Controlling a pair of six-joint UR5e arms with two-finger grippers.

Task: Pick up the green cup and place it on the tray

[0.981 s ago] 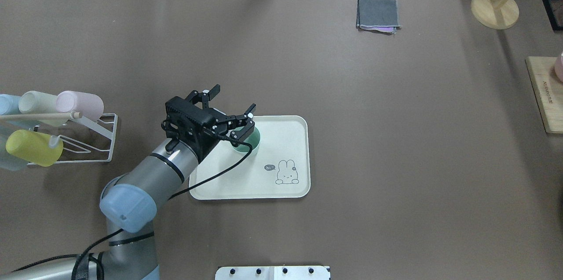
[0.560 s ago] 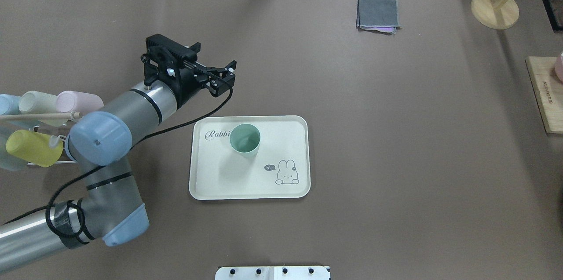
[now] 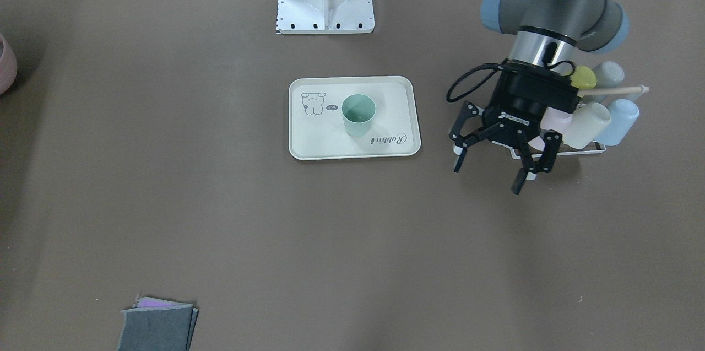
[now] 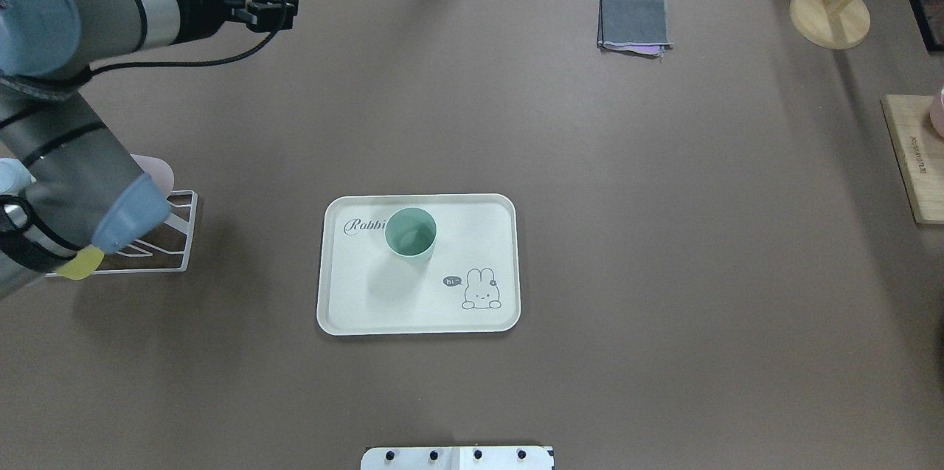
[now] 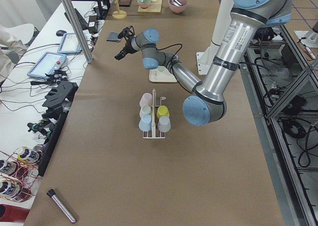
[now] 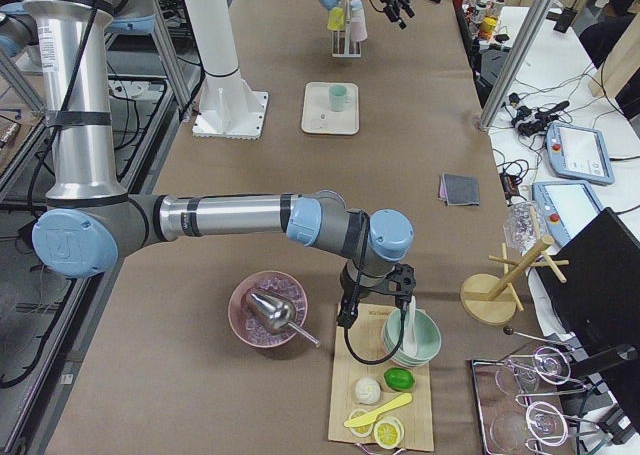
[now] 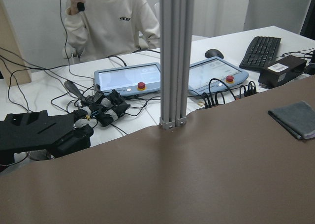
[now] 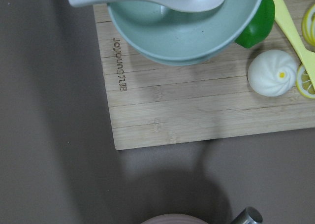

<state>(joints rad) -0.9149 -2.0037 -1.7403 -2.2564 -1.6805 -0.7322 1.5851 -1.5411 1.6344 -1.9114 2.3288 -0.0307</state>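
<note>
The green cup (image 4: 411, 232) stands upright on the cream tray (image 4: 413, 304), next to the word "Rabbit"; it also shows in the front-facing view (image 3: 358, 114) on the tray (image 3: 330, 144). My left gripper (image 3: 487, 176) is open and empty, raised well clear of the tray, out past the cup rack. In the overhead view it (image 4: 271, 11) is at the far left of the table. My right gripper (image 6: 401, 293) shows only in the exterior right view, over a wooden board; it is open.
A wire rack (image 4: 166, 234) with pastel cups (image 3: 586, 122) stands left of the tray. A folded grey cloth (image 4: 634, 21) lies far back. A wooden board (image 8: 197, 106) with a mint bowl (image 8: 187, 27) and play food, and a pink bowl (image 6: 268, 310), are at the right end.
My open left gripper was around the green cup on the tray; it has pulled back, risen and swung to the far left. The cup stays upright on the tray.
</note>
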